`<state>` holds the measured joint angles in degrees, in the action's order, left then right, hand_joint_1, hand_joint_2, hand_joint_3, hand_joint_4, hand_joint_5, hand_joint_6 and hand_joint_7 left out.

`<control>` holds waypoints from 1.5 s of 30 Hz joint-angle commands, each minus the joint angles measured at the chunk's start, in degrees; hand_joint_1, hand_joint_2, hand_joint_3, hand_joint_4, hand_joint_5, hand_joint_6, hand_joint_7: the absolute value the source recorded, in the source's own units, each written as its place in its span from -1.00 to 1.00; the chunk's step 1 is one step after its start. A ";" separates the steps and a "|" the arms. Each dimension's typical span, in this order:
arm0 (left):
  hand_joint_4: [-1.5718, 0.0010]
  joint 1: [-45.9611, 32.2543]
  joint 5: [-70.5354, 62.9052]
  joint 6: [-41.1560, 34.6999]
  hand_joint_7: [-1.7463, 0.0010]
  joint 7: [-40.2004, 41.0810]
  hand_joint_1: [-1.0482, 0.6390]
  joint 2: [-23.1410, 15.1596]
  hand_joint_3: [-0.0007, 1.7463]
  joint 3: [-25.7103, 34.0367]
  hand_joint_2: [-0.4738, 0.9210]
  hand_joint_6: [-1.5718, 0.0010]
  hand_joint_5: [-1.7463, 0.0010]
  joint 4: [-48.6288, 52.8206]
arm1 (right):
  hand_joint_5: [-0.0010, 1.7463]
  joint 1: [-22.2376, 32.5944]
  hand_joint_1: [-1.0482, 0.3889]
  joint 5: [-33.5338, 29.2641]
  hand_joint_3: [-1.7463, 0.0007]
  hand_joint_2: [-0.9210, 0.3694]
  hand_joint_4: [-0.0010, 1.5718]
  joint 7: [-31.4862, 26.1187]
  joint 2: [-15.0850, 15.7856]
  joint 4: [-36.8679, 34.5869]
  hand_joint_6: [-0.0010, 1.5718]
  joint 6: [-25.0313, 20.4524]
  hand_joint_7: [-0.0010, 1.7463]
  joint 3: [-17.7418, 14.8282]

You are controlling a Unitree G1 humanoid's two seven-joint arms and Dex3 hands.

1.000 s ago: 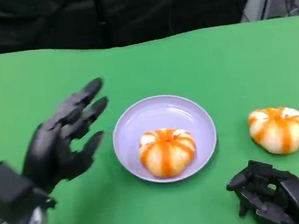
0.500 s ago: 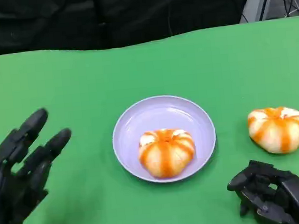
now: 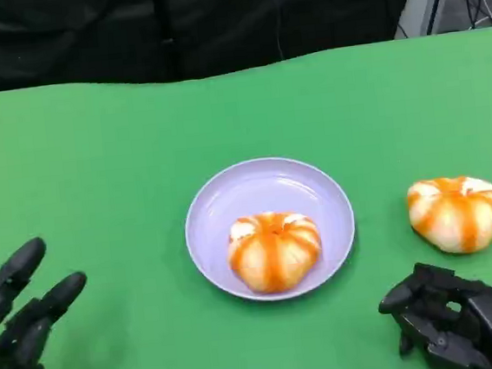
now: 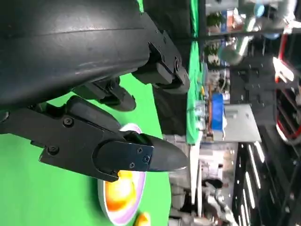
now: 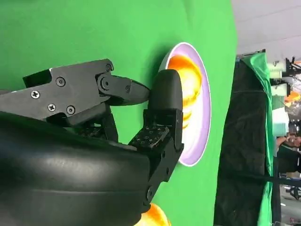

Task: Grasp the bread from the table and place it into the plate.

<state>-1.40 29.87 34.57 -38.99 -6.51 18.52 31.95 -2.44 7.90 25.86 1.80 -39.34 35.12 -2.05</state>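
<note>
The left hand [image 3: 15, 324] has pulled back to the lower left corner, fingers spread, holding nothing. The right hand [image 3: 455, 321] sits curled and empty, near the table bun [image 3: 456, 213]. Another bun [image 3: 274, 250] lies in the plate [image 3: 264, 187].

Orange-striped bread [image 3: 274, 251] inside lilac plate [image 3: 229, 192] — second bread [image 3: 456, 213] on green table, right of it

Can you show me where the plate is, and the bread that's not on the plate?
plate [image 3: 268, 182], head view, bare part of its far inside.
bread on the table [image 3: 456, 213], head view, middle of its top.
</note>
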 commanded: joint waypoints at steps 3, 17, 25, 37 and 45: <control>0.02 0.89 0.21 -0.21 0.97 0.50 -0.30 0.55 -0.70 1.62 1.00 0.24 0.95 1.41 | 1.00 -0.81 0.06 0.94 0.49 -1.00 -0.14 0.47 1.19 -1.22 -0.04 0.11 0.29 -1.35; -0.08 3.01 -2.79 0.38 0.98 2.83 0.45 1.31 -0.03 2.14 0.75 0.02 0.99 5.38 | 1.00 -0.98 0.09 1.21 0.48 -1.00 -0.16 1.10 1.08 -1.09 -0.05 -0.36 0.29 -1.84; -0.22 3.41 -6.44 2.29 0.96 5.80 0.42 1.03 -0.12 1.82 0.76 -0.14 0.96 6.77 | 1.00 -1.31 0.10 1.06 0.48 -1.00 -0.18 0.96 0.95 -1.57 -0.05 -0.19 0.29 -1.91; -0.34 4.24 -19.16 13.96 -0.39 17.74 0.31 -0.62 0.14 0.51 0.61 -0.28 -0.62 12.03 | 1.00 -1.30 0.09 1.05 0.48 -1.00 -0.18 0.91 0.82 -1.64 -0.05 -0.35 0.29 -1.86; -0.24 3.98 -19.82 13.63 -0.51 19.52 0.32 -1.24 0.24 -0.74 0.54 -0.20 -0.79 11.87 | 1.00 -1.21 0.09 0.74 0.49 -1.00 -0.18 0.60 0.75 -1.34 -0.06 -0.21 0.29 -1.73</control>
<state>2.58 10.50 47.82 -20.97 -6.37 17.86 43.89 -3.48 8.34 26.78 2.18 -40.80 34.91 -3.57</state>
